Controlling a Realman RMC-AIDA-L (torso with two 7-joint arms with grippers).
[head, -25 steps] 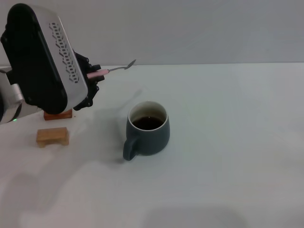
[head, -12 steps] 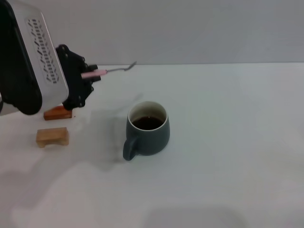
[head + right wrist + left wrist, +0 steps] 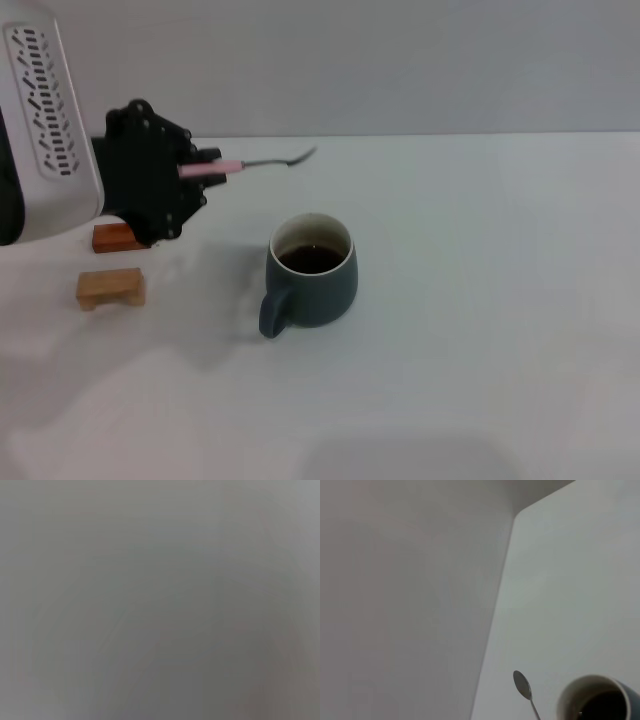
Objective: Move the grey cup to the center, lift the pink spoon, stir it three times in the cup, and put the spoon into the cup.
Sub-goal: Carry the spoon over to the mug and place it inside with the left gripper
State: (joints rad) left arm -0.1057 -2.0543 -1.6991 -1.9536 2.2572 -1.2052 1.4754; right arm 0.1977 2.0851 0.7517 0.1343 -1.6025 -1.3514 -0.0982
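The grey cup (image 3: 312,270) stands mid-table with dark liquid inside and its handle toward the front left. In the left wrist view its cream rim (image 3: 596,698) shows. My left gripper (image 3: 197,170) is shut on the pink spoon (image 3: 230,167) by its pink handle, and holds it level in the air to the left of and behind the cup. The metal bowl (image 3: 303,155) points right; it also shows in the left wrist view (image 3: 522,685), beside the cup's rim. The right gripper is out of view.
A tan wooden block (image 3: 110,287) lies at the left of the table. A reddish-brown block (image 3: 118,238) sits behind it, partly hidden by my left arm. The white table's far edge (image 3: 450,135) meets a plain wall.
My left gripper has carried the spoon to the right, toward the cup, and the arm has turned. The cup and the blocks have not moved.
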